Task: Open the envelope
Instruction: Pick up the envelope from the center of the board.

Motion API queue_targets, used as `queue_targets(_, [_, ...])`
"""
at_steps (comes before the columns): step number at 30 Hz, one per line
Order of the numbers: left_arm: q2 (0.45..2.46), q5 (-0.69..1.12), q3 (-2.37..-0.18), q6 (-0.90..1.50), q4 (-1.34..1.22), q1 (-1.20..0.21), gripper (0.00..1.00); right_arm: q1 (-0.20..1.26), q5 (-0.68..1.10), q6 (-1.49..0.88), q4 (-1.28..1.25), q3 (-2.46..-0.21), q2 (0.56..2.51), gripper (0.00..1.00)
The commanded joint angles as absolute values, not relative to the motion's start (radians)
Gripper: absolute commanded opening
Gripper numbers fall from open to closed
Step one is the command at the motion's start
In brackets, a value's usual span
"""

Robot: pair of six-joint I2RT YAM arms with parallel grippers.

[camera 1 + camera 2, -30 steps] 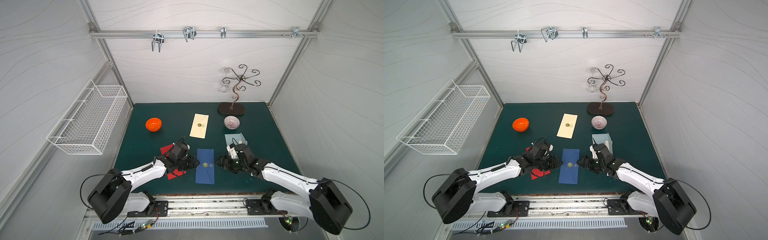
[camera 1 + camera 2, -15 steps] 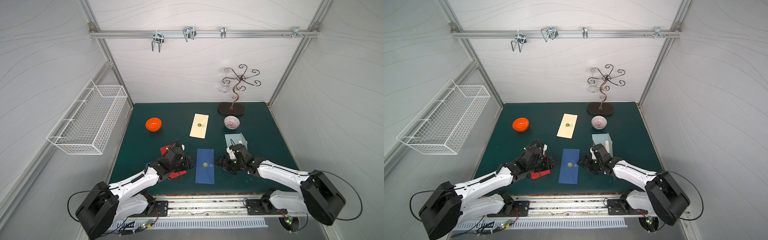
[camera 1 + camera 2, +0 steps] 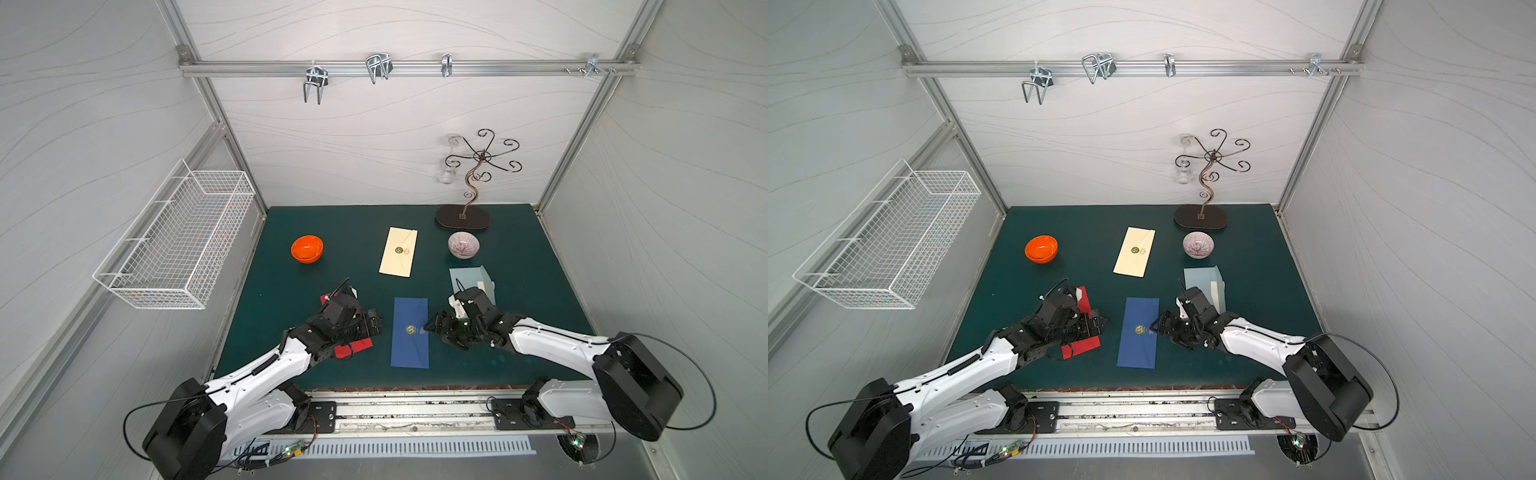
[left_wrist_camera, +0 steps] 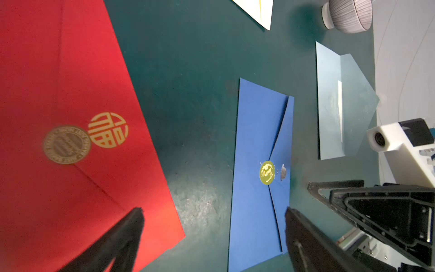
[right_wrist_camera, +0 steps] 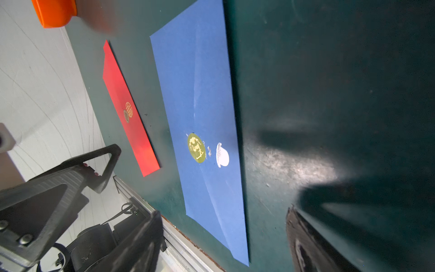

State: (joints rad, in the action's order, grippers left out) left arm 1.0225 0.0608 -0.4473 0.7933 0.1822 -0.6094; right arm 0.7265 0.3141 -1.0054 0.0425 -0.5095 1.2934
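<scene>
A dark blue envelope lies flat at the front middle of the green mat, flap shut under a round gold seal; it also shows in the left wrist view and the right wrist view. My left gripper is open just left of it, low over a red envelope, with nothing between its fingers. My right gripper is open at the blue envelope's right edge, level with the seal, and holds nothing.
A cream envelope lies behind. A pale blue envelope with its flap lifted sits behind the right arm. An orange bowl, a patterned bowl, a metal tree stand and a wall-hung wire basket are also there.
My left gripper's jaws have spread much wider and its arm has moved a little to the left. The right gripper has edged slightly towards the blue envelope.
</scene>
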Motion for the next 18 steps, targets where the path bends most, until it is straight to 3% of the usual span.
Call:
queue_targets(1, [1.002,-0.024,-0.467,0.807,0.238,-0.604,1.0,0.733,0.305,-1.01,0.052,-0.525,1.31,0.94])
queue_targets(3, [0.993,-0.043,-0.468,0.813,0.248,-0.603,1.0,0.733,0.305,-1.01,0.045,-0.522,1.313,0.98])
queue_targets(12, [0.932,-0.039,-0.414,0.865,0.152,-0.599,1.0,0.732,0.31,-0.992,0.038,-0.521,1.325,0.99])
queue_targets(18, [0.936,0.143,-0.381,0.816,0.016,-0.594,0.99,0.734,0.353,-0.986,-0.012,-0.521,1.368,0.99])
